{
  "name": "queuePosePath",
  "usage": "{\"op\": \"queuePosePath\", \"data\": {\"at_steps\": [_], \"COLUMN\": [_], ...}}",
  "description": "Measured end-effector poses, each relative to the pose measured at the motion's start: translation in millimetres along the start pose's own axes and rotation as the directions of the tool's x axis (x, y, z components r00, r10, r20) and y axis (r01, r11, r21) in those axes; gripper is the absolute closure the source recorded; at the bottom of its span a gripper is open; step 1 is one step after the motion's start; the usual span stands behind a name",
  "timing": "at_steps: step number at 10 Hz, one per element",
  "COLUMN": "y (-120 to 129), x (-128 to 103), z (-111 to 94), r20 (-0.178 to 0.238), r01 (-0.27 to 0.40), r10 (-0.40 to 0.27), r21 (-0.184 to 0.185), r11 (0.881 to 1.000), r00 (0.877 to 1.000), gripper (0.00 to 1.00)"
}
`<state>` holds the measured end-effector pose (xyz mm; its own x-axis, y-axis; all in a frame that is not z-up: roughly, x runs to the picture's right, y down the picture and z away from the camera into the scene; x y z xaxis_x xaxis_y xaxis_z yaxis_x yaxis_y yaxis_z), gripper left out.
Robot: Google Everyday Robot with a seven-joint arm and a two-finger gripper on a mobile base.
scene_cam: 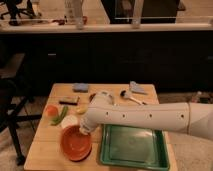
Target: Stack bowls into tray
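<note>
One orange bowl [76, 144] is held over a dark red one on the near left of the worktop [45, 150], just left of the one green tray [134, 147] (nothing in it). The tool [86, 129], clenched, grips the bowl's far right rim.

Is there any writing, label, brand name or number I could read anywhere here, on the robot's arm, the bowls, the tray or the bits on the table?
None can be read.
Orange bowl: plain, no text.
Green tray: plain, no text.
White arm: only dark dots, no lettering.
Gripper, shut at the orange bowl's far rim: no marking visible.
Blue item and grey item at the table's far edge: any print too blurred to tell.
</note>
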<state>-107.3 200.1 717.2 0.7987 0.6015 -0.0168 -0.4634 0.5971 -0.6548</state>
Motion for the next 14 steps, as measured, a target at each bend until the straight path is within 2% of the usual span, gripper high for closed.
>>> {"op": "queuePosePath", "data": {"at_steps": [5,7,14], "y": [-5.6,-8.0,-7.5], "x": [10.5,13.5,13.0], "z": [17.1,22.3,22.5], "r20": [0.007,0.001,0.000], "r01": [-0.030,-0.037,-0.036], "r10": [0.031,0.037,0.036], "r21": [-0.051,-0.071,-0.071], "r11": [0.998,0.997,0.997], "r00": [1.000,0.999,0.999], "gripper": [1.00,0.96,0.96]}}
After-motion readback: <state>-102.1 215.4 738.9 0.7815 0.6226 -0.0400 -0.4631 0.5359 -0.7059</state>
